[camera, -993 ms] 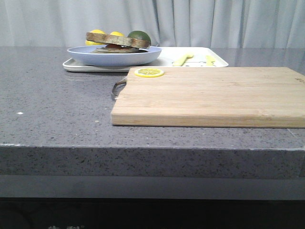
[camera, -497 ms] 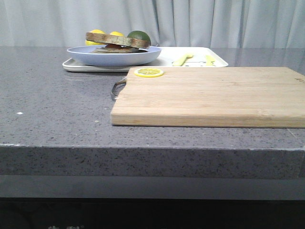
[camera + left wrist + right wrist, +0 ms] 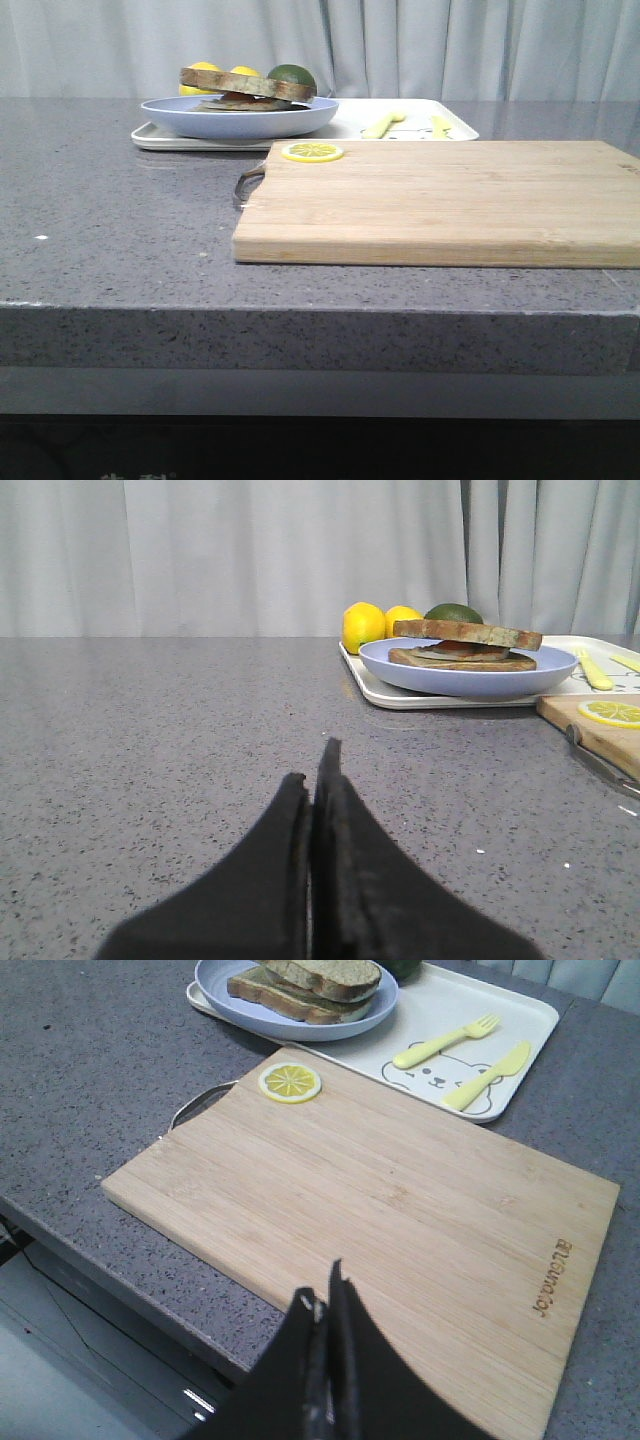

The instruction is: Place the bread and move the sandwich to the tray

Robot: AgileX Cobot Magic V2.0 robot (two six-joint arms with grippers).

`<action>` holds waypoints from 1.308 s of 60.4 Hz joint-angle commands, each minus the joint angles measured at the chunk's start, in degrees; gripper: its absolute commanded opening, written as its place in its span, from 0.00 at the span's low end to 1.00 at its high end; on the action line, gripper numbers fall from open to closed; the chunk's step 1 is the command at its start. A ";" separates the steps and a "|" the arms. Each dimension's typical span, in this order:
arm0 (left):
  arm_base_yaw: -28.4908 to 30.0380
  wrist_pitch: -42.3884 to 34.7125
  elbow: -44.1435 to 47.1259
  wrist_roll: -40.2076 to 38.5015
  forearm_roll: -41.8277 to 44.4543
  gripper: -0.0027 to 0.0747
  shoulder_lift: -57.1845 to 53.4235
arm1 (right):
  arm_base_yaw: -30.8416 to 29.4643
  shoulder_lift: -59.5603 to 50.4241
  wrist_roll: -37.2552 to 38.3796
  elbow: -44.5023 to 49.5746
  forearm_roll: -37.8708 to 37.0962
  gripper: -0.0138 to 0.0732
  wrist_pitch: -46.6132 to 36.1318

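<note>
A lemon slice [image 3: 312, 152] lies on a wooden cutting board [image 3: 440, 205] atop the grey counter [image 3: 110, 220], fruit [image 3: 364, 626] behind.

Low front cam; wrist cams share sandwich [image 3: 466, 643].

Your left gripper [image 3: 318, 780] has its jaws pressed together with nothing between them. Your right gripper [image 3: 326, 1305] is the same, jaws closed and empty.

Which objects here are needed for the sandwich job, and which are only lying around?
Belonging to the job:
- sandwich with the top bread on it
- light-blue plate
- white tray

Just lying about:
- cutting board
- lemon slice
- yellow fork and knife
- lemons
- green fruit
</note>
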 commanded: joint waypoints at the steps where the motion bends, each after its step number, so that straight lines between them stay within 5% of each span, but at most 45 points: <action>1: -0.30 -5.06 0.24 -0.49 -0.41 0.01 -1.14 | -0.24 0.16 -0.12 -1.63 0.03 0.08 -3.77; 15: -0.30 -5.06 0.24 -0.49 -0.41 0.01 -1.14 | -0.55 -0.62 -0.12 -1.46 0.04 0.08 -3.65; 25: -0.30 -5.06 0.24 -0.49 -0.41 0.01 -1.14 | -7.18 -5.80 -0.12 1.90 -0.09 0.08 -4.95; 46: -0.30 -5.06 0.24 -0.49 -0.41 0.01 -1.14 | -20.81 -23.03 -0.12 26.09 -1.41 0.08 -28.51; 70: -0.30 -5.06 0.24 -0.49 -0.41 0.01 -1.14 | -21.35 -32.24 -0.12 43.57 -0.77 0.08 -44.23; 79: -0.30 -5.06 0.24 -0.49 -0.41 0.01 -1.14 | -21.81 -32.24 -0.12 43.34 -0.77 0.08 -42.96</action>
